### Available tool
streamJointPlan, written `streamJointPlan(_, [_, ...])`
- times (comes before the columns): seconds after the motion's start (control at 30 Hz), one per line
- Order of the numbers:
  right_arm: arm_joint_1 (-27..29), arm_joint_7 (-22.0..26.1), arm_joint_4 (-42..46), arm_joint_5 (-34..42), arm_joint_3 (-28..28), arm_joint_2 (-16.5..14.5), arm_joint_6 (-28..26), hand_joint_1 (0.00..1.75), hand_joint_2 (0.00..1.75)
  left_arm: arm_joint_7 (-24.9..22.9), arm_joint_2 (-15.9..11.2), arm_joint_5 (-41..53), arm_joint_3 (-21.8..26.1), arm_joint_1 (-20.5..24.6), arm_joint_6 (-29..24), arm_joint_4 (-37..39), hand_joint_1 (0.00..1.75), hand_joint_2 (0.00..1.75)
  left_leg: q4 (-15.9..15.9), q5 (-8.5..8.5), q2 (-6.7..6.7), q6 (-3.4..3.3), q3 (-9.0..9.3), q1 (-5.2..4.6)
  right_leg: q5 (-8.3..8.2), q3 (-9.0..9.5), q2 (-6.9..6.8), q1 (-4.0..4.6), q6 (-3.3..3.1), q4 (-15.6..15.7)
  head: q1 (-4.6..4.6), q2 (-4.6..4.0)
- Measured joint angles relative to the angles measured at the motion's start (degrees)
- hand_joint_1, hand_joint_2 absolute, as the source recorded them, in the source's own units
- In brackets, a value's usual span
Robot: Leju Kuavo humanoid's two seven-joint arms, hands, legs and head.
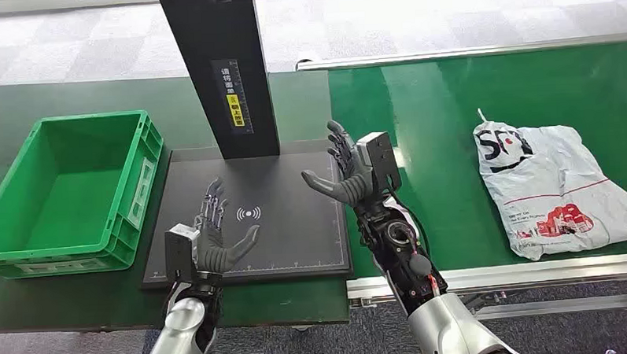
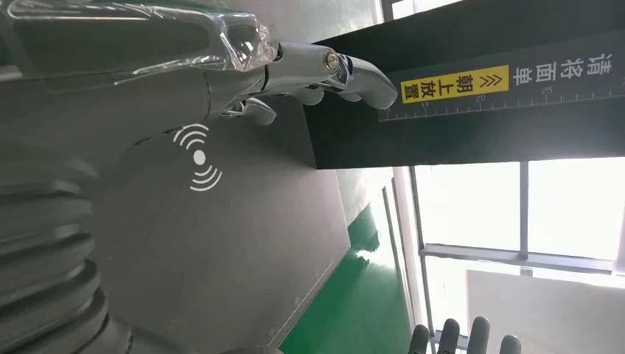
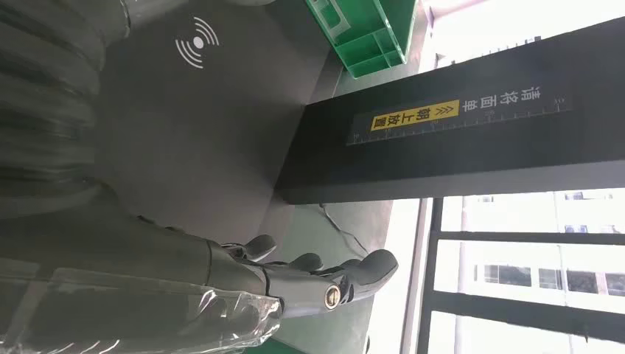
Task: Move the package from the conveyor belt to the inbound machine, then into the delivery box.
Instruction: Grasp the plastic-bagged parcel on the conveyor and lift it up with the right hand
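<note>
Lying crumpled on the green belt (image 1: 450, 133), the white plastic package (image 1: 547, 186); both hands, left (image 1: 216, 239) and right (image 1: 346, 172), splayed, holding nothing; green ribbed box (image 1: 30, 258) bare inside.

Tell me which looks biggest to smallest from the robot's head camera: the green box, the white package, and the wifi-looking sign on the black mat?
1. Green box: looks the biggest.
2. White package: somewhat smaller.
3. Wifi-looking sign: much the smallest.

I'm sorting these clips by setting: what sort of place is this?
Most likely a parcel sorting station in a warehouse or logistics lab. A plastic mail package lies on a green conveyor belt, beside a black scanning pad with an upright column, and an empty green crate.
</note>
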State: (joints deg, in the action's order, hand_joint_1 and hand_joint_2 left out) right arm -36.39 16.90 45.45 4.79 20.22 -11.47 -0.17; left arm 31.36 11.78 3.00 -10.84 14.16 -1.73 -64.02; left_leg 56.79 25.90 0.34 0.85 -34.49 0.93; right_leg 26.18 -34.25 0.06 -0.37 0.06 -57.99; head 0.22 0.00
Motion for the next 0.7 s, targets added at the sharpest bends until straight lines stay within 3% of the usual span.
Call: streamJointPlan(0.7, [-0.25, -0.98, 0.13, -2.26, 0.17, 0.18, -1.37, 0.00, 1.75, 0.30, 0.00, 0.03, 0.04, -0.01, -0.59, -0.01, 0.00, 1.75, 0.00, 0.00, 0.00, 0.00, -0.01, 0.00, 0.00, 0.00, 0.00, 0.00, 0.00, 0.00, -0.01, 0.00])
